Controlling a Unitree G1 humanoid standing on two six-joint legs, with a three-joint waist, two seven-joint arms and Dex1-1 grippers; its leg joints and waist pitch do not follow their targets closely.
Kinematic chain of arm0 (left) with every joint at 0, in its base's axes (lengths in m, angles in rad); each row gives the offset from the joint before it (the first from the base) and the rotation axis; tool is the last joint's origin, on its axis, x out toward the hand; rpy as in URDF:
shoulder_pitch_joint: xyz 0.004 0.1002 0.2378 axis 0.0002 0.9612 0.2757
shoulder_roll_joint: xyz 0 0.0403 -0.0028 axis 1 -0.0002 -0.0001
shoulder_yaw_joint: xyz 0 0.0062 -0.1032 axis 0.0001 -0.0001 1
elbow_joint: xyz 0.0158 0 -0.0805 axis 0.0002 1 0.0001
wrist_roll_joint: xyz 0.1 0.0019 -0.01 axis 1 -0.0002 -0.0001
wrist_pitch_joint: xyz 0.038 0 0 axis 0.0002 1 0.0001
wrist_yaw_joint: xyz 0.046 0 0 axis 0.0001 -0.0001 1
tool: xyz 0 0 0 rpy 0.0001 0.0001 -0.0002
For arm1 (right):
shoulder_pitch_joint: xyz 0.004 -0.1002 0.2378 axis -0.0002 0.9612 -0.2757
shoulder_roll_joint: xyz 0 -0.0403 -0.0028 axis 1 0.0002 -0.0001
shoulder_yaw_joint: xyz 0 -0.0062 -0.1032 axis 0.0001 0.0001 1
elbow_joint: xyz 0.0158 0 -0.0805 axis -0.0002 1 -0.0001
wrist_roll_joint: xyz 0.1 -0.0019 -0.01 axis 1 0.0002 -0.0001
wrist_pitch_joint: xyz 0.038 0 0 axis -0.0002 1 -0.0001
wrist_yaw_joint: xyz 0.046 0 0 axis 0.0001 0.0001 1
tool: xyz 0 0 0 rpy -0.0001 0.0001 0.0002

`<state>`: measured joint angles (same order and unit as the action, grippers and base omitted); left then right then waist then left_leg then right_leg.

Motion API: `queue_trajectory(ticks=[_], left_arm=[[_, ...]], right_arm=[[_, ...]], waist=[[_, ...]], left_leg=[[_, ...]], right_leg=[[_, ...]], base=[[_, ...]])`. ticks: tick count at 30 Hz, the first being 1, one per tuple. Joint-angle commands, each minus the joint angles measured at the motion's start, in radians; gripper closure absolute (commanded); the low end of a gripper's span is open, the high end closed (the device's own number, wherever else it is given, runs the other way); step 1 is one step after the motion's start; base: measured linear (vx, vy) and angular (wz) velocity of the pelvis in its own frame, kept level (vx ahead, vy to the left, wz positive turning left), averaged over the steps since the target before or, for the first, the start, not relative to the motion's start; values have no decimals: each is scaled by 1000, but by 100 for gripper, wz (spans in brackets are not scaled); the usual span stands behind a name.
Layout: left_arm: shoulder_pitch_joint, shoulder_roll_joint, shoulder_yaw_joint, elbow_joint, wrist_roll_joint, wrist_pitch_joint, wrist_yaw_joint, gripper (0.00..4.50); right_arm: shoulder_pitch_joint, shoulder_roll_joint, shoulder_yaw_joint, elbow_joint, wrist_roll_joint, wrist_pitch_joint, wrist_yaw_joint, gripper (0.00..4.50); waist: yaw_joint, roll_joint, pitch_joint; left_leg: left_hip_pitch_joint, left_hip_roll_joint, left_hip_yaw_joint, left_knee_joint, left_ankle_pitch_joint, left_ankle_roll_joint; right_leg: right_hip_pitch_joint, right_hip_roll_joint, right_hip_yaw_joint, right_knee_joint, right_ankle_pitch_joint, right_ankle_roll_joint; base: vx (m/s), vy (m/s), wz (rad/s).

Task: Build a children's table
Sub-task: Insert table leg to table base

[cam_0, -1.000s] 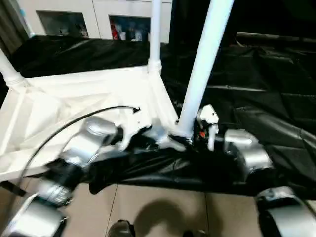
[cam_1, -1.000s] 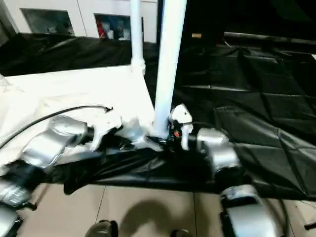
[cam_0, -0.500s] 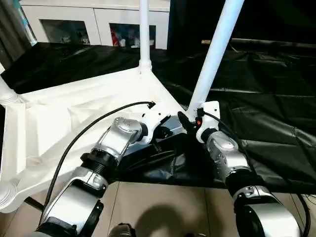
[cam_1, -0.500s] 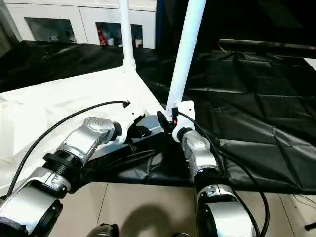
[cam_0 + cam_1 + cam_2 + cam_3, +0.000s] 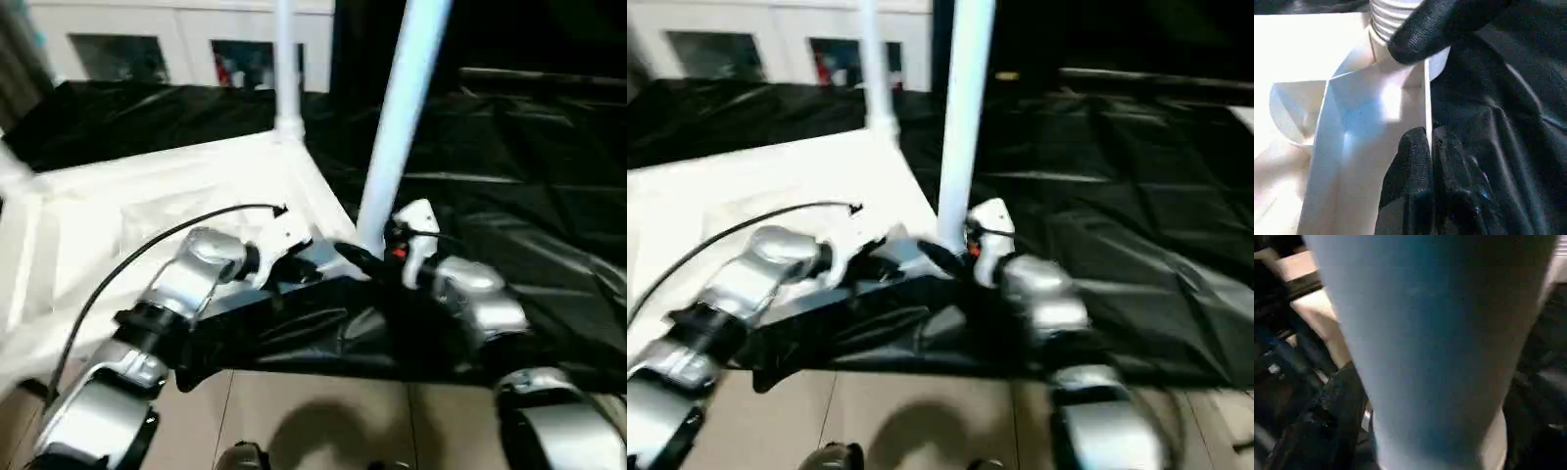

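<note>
Left tool (image 5: 1427, 161) pinching table rim (image 5: 1426, 98), right tool (image 5: 377, 257) at leg (image 5: 397, 117), spread unclear

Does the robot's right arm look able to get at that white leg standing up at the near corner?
Probably yes: the right gripper is already at the base of that leg, with nothing in between.

No readable text anywhere from where I'm sitting.

I can't make out a single word, number, logo or label on anything. The stuff behind the cabinet (image 5: 176, 54) glass is just coloured blobs to me, too small and soft to read.
</note>
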<state>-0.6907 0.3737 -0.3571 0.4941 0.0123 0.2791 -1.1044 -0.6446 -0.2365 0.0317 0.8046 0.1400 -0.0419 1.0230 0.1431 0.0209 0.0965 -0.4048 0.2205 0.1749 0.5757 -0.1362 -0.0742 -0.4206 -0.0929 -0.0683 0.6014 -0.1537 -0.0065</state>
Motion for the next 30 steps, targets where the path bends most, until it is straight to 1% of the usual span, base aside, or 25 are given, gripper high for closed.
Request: queue_trajectory(ticks=[1,2,3,4,5,6,8,10,11,14,16,17,18,19,20,21,22,23,24,25,26,27,28,30], left_arm=[[2,6,-19,-68,-29,-23,-60,450],[14,20,-23,-97,-37,-12,-91,450],[17,24,-24,-105,-39,-8,-99,450],[21,28,-24,-115,-40,-4,-107,450],[28,36,-23,-131,-46,2,-125,450],[28,37,-23,-131,-46,2,-126,450],[33,49,-24,-143,-49,8,-137,450],[32,52,-23,-140,-46,6,-136,450],[31,56,-21,-135,-43,6,-136,450],[26,53,-11,-123,-39,13,-116,450],[24,51,-7,-118,-38,19,-105,450],[-4,15,21,-63,-14,63,0,450],[-6,12,23,-59,-13,65,8,450],[-25,-9,38,-24,1,85,71,450],[-55,-43,61,35,23,105,179,450],[-66,-55,69,54,31,112,216,450],[-87,-80,88,95,43,125,295,450],[-101,-100,104,126,43,128,350,450],[-113,-118,116,150,41,127,388,450],[-125,-139,128,175,38,120,428,450],[-132,-155,132,188,37,113,451,450],[-136,-179,126,199,35,91,460,450],[-136,-179,126,199,35,91,460,450],[-132,-190,113,194,32,67,435,450]], right_arm=[[10,-11,23,-26,4,10,66,86],[6,-20,30,-28,-1,3,84,103],[5,-22,33,-29,-2,3,88,113],[4,-25,35,-30,-2,4,94,123],[2,-26,40,-31,-1,7,101,131],[2,-26,40,-31,-1,7,101,131],[7,-28,49,-39,-1,15,119,149],[10,-27,53,-40,-2,17,127,163],[18,-24,58,-42,-3,21,132,167],[27,-16,56,-37,-8,26,107,171],[28,-13,53,-31,-12,24,88,173],[24,12,32,27,-51,-5,-82,173],[23,15,29,31,-51,-3,-94,173],[18,34,4,60,-51,8,-194,173],[11,68,-43,96,-35,33,-344,173],[9,80,-59,106,-27,41,-389,173],[8,106,-88,121,-11,56,-468,173],[8,124,-99,129,-9,55,-523,173],[8,142,-104,137,-10,52,-570,173],[8,167,-110,145,-8,45,-615,173],[8,192,-115,149,-5,40,-650,174],[11,244,-102,143,7,49,-623,174],[11,244,-102,143,7,49,-623,174],[19,270,-70,124,-3,26,-568,174]], waist=[[-4,0,-111],[-3,3,-103],[-3,3,-102],[-4,3,-103],[-6,2,-100],[-6,4,-97],[-7,1,-94],[-7,2,-92],[-7,1,-93],[-7,1,-92],[-8,0,-94],[-11,-1,-92],[-12,2,-91],[-13,-2,-92],[-14,0,-90],[-16,0,-90],[-17,3,-91],[-15,0,-93],[-17,-1,-92],[-18,3,-93],[-16,2,-94],[-14,3,-94],[-13,1,-95],[-12,3,-94]], left_leg=[[23,6,9,-41,-94,99],[21,5,10,-42,-137,91],[24,8,9,-43,-169,81],[27,9,8,-46,-202,66],[29,10,8,-49,-227,56],[31,10,8,-52,-256,44],[33,10,7,-55,-282,28],[35,9,7,-57,-306,17],[36,9,7,-57,-307,12],[34,9,6,-58,-303,9],[33,9,5,-58,-296,8],[33,7,6,-58,-286,0],[35,6,6,-59,-294,-6],[35,4,6,-58,-299,-12],[34,4,4,-60,-300,-17],[37,3,3,-62,-312,-28],[36,2,2,-61,-314,-33],[37,1,2,-61,-317,-32],[35,-1,4,-59,-315,-28],[35,-1,5,-59,-314,-26],[38,0,3,-59,-316,-28],[36,-2,3,-60,-322,-23],[34,-2,3,-60,-320,-19],[34,0,2,-61,-329,-14]], right_leg=[[60,-36,29,-25,39,-301],[54,-37,29,-29,0,-299],[54,-38,29,-30,-30,-298],[57,-40,30,-32,-72,-292],[54,-39,31,-36,-103,-286],[53,-40,31,-41,-147,-277],[53,-42,33,-45,-195,-262],[50,-43,35,-51,-240,-249],[50,-44,36,-52,-249,-244],[48,-43,36,-52,-252,-237],[50,-43,35,-50,-249,-235],[46,-43,36,-50,-245,-236],[43,-42,37,-52,-260,-234],[47,-44,37,-54,-277,-228],[46,-44,37,-56,-289,-223],[45,-44,37,-59,-314,-214],[46,-45,36,-60,-320,-207],[47,-46,35,-63,-319,-201],[46,-43,36,-64,-314,-198],[42,-43,38,-65,-302,-198],[43,-43,36,-66,-303,-197],[46,-43,35,-67,-305,-192],[48,-43,34,-67,-303,-189],[47,-43,34,-68,-300,-185]], base=[[0,0,0],[0,0,0],[0,0,0],[0,0,0],[0,0,0],[0,0,0],[0,0,0],[0,0,0],[0,0,0],[0,0,0],[0,0,0],[0,0,0],[0,0,0],[0,0,0],[0,0,0],[0,0,0],[0,0,0],[0,0,0],[0,0,0],[0,0,0],[0,0,0],[0,0,0],[0,0,0],[0,0,0]])
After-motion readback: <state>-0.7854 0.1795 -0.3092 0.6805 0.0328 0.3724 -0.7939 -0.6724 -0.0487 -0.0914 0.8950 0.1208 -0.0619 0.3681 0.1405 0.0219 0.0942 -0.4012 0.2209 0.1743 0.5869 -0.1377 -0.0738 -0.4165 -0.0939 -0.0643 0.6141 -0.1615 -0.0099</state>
